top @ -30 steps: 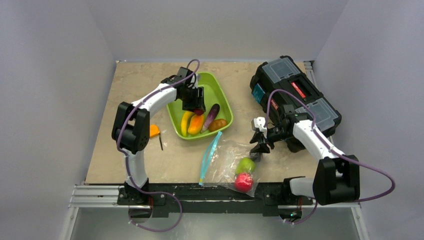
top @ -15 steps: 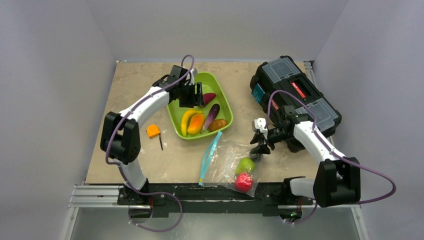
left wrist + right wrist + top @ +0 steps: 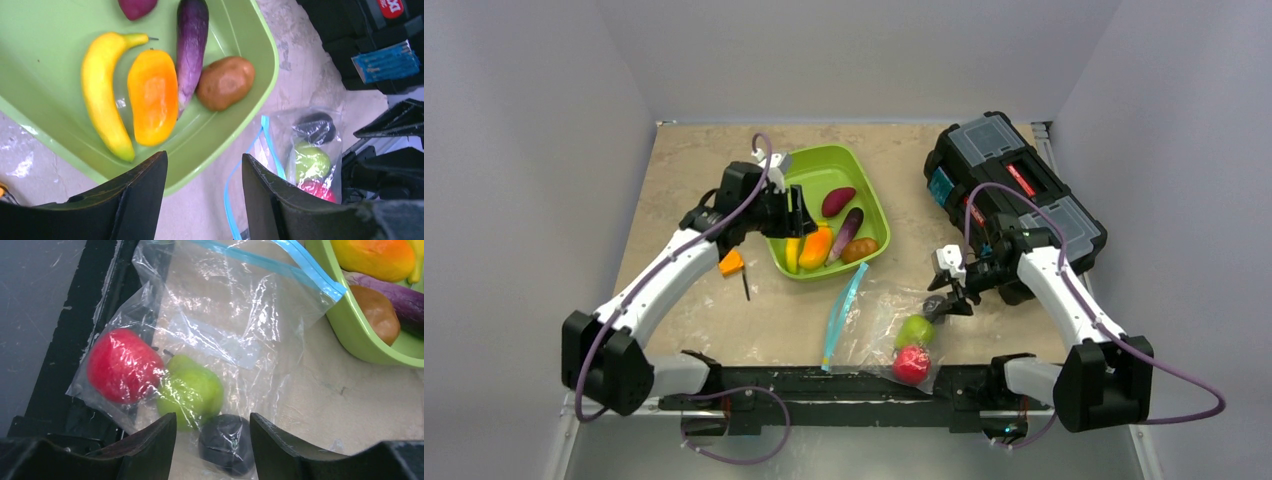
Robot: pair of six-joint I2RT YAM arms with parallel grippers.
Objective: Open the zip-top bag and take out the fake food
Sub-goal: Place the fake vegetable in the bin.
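Inside bag (image 3: 225, 305), three fake foods (image 3: 125, 365); tray (image 3: 40, 30) holds five; left fingers (image 3: 140, 200), right fingers (image 3: 150, 445) apart.

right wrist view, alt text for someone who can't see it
A clear zip-top bag lies on the table holding a red apple, a green pear and a dark piece, with the right gripper open just above them. The corner of a green tray at upper right holds an orange piece, a brown piece and a purple eggplant.
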